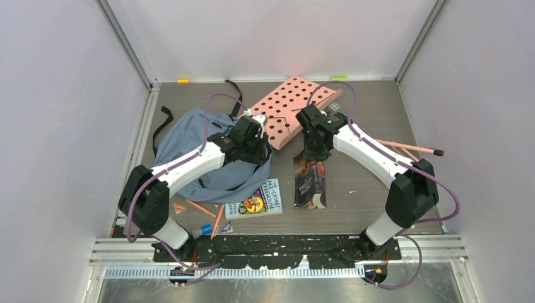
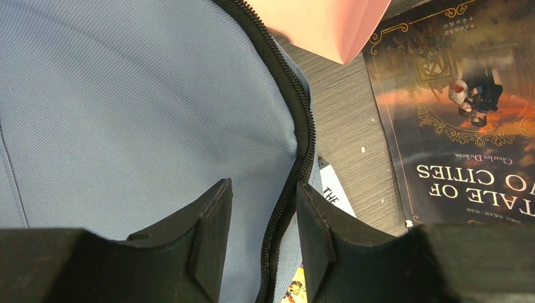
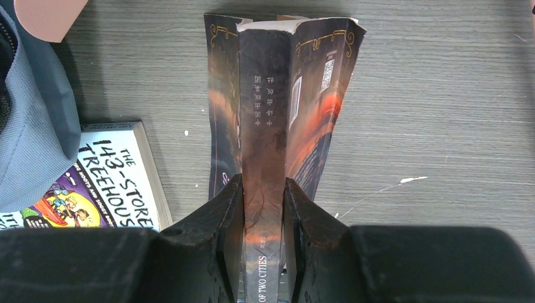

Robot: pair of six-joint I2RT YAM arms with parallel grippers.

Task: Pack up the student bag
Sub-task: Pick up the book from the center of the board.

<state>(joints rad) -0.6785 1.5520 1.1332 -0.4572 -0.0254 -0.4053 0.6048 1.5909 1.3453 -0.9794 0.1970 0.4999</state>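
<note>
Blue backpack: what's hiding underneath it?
One edge of the colourful Treehouse paperback book pokes under the soft dusty-blue fabric backpack. Whatever else lies beneath is covered.

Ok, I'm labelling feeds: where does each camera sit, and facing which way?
Top external: above and behind the robot, looking down at the table; both arms show.
Left wrist: on the left arm, facing down; its jaws straddle the student bag's zipper.
Right wrist: on the right arm, facing down; its jaws clamp the Tale of Two Cities book.
Both wrist views share that book.

Pale lilac walls (image 1: 63,126), grey wood-grain tabletop (image 1: 378,101), alu corner rails (image 1: 128,43), even light
</note>
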